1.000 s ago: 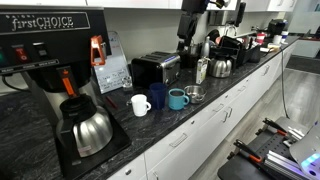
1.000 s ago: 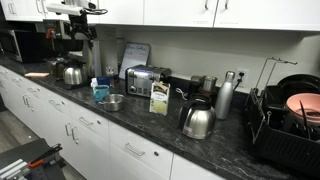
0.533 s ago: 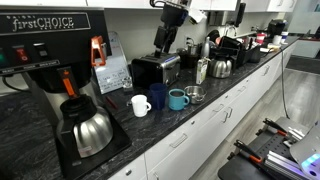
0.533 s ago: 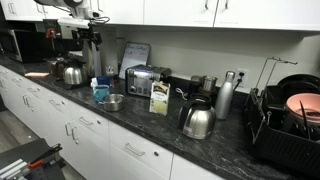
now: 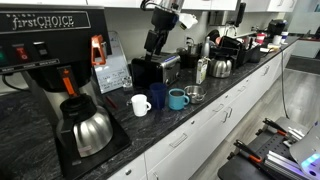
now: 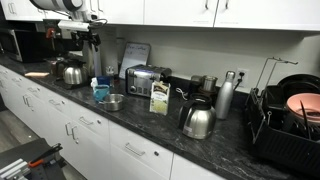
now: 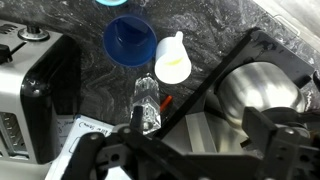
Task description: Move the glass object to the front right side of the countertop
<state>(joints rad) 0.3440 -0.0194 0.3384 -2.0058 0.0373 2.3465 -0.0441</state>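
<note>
Overhead, gripper (image 5: 153, 44) above gap between toaster (image 5: 154, 69) and carafe, countertop (image 5: 205, 105)

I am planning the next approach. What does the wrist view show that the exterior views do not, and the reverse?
Clearer in the wrist view: a small clear object between toaster and carafe. Only an exterior view: the steel bottle and the low steel bowl. Shared: white mug, blue mug, toaster, carafe.

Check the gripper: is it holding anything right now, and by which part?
Nothing is held. In the wrist view the gripper is open, jaws spread wide with nothing between them. The glass object stands on the countertop below.
</note>
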